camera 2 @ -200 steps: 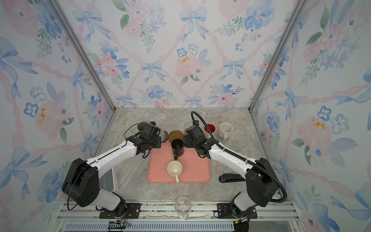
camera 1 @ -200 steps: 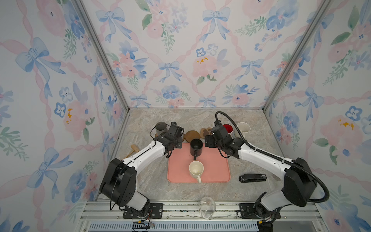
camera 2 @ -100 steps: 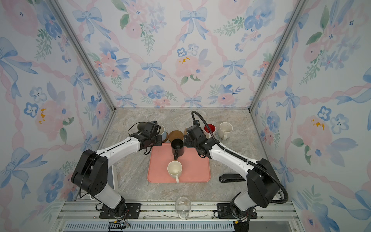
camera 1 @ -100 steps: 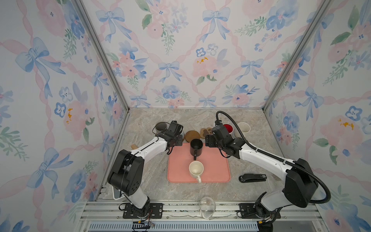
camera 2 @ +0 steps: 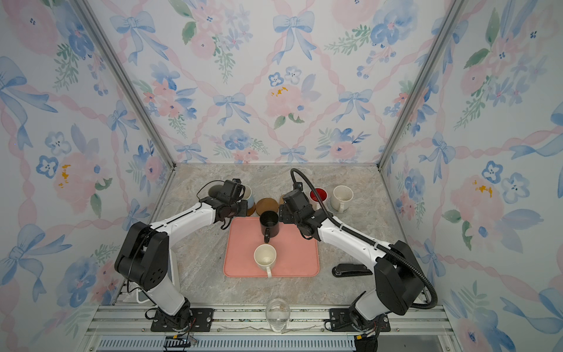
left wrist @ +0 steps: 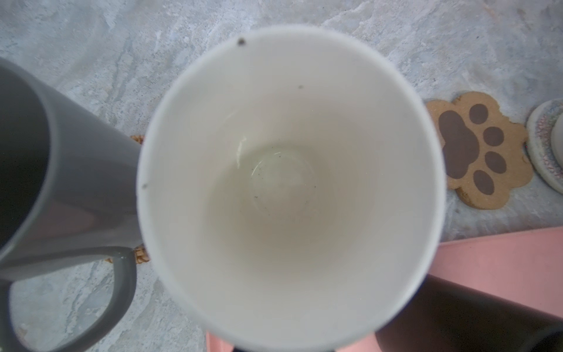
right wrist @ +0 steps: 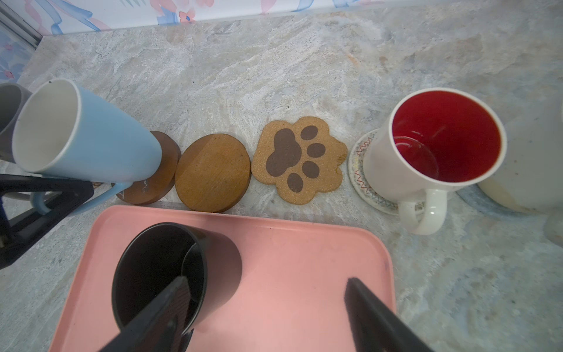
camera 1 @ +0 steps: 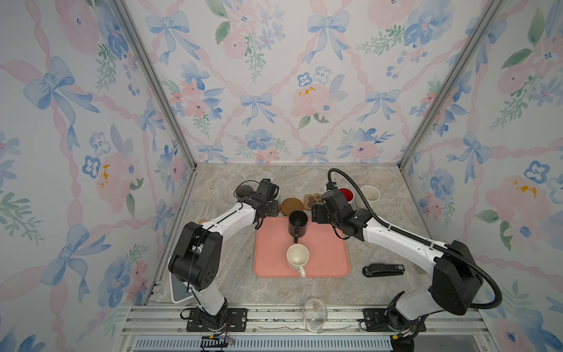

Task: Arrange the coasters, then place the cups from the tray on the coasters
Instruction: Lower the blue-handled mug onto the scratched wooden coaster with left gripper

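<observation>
My left gripper (right wrist: 45,195) is shut on the handle of the pale blue cup (right wrist: 91,143), which hangs just above a dark brown round coaster (right wrist: 158,173); its white inside fills the left wrist view. A black cup (camera 1: 298,224) and a cream cup (camera 1: 298,258) stand on the pink tray (camera 1: 329,259). Over the tray's far edge my right gripper (right wrist: 268,292) hangs open, one finger above the black cup's rim. A bare brown round coaster (right wrist: 213,172) and a paw-print coaster (right wrist: 300,158) lie beyond the tray. The red-inside cup (right wrist: 438,146) stands on a white coaster (right wrist: 356,170).
A grey cup (camera 1: 243,191) stands at the far left and another cream cup (camera 1: 370,193) at the far right on a grey-blue mat. A black stapler (camera 1: 383,270) lies right of the tray. A clear glass (camera 1: 315,311) stands at the front edge.
The left arm has swung its elbow in and the gripper has shifted slightly toward the far side, still holding the pale blue cup. The right arm has hardly moved.
</observation>
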Motion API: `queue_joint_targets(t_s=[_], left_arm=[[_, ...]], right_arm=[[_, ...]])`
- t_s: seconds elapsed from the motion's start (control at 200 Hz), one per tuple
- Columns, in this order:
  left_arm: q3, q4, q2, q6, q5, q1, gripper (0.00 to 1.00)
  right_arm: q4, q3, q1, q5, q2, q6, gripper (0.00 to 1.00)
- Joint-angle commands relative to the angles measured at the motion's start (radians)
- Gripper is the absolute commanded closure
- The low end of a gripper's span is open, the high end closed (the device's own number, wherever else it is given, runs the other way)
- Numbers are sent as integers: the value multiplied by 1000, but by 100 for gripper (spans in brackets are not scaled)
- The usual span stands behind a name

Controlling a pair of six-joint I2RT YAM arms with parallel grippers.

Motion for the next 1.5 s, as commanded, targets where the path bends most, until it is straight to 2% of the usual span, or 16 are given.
queue_joint_targets(t_s=[0.0, 0.905, 1.495], left_arm=[[42, 16, 3, 22, -39, 6, 100], [72, -60, 22, 27, -84, 12, 100], [82, -68, 40, 24, -64, 14, 100]], right_arm=[[-29, 20, -8, 13, -2, -9, 17], [-22, 20, -21, -10, 16, -13, 16], [-20, 19, -25, -16, 19, -11, 16]])
